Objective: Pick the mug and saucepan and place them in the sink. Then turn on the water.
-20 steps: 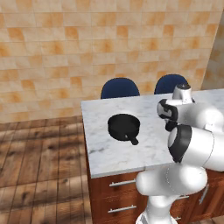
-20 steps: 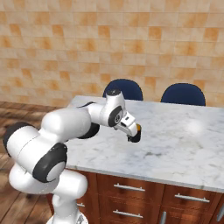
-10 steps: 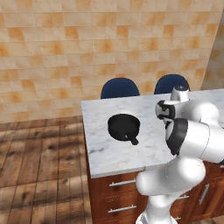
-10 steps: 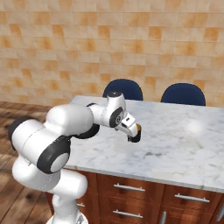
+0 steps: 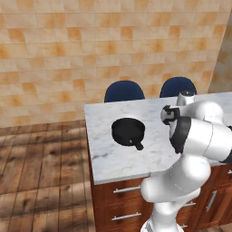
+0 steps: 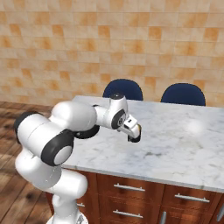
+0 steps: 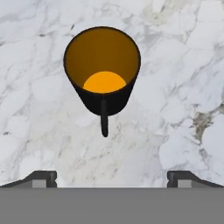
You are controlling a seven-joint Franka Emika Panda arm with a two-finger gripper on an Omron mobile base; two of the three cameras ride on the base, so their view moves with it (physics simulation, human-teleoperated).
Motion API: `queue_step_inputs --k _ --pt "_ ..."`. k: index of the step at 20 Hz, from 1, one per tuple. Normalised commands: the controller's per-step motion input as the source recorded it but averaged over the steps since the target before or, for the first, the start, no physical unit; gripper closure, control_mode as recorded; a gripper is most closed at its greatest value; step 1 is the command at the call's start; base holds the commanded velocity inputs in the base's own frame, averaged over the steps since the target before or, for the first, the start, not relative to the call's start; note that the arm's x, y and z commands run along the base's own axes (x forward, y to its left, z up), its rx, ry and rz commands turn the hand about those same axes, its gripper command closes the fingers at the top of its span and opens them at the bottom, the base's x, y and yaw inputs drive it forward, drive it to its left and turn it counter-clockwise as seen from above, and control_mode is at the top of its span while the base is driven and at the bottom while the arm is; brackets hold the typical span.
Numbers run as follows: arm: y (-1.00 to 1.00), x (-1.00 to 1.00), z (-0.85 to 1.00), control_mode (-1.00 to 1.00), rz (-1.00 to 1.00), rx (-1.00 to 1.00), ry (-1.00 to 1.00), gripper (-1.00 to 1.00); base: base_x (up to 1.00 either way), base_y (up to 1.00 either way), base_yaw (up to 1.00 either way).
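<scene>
The saucepan [image 5: 128, 130] sits on the white marble counter [image 5: 108, 156] toward its left edge, handle pointing at the front edge. The mug [image 7: 102, 70] stands upright nearer the middle, ahead of the gripper [image 7: 112, 177], which is spread wide and empty, fingertips short of it on its handle side. The mug is near-black outside, orange inside, with a thin handle facing the claw.

Even, bright, rendered light; all three views sharp.

No blur, no visible edge distortion. Marble counter [image 6: 183, 131] carries a soft glare patch in the right base view. Shadows faint: thin dark rim under the saucepan [image 5: 128, 130], and the mug [image 7: 102, 70] casts almost none on the marble. Mug's orange inside is shaded on the walls, bright at the bottom. Wood floor [image 5: 41, 172] shows darker streaked bands.
</scene>
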Motion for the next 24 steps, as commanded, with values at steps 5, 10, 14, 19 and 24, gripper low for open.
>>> queue_step_inputs --k 5,10,14,19,24 --pt "-0.14 0.21 -0.10 -1.00 0.00 0.00 0.00 -1.00 0.00 0.00 0.00" --pt "-0.10 0.24 -0.12 -1.00 0.00 0.00 0.00 -1.00 0.00 0.00 0.00" --pt "-0.05 0.24 -0.16 -1.00 0.00 0.00 0.00 -1.00 0.00 0.00 0.00" --pt "-0.05 0.24 -0.16 -1.00 0.00 0.00 0.00 -1.00 0.00 0.00 0.00" --pt "-0.02 0.06 -0.11 -1.00 0.00 0.01 0.00 -1.00 0.00 0.00 0.00"
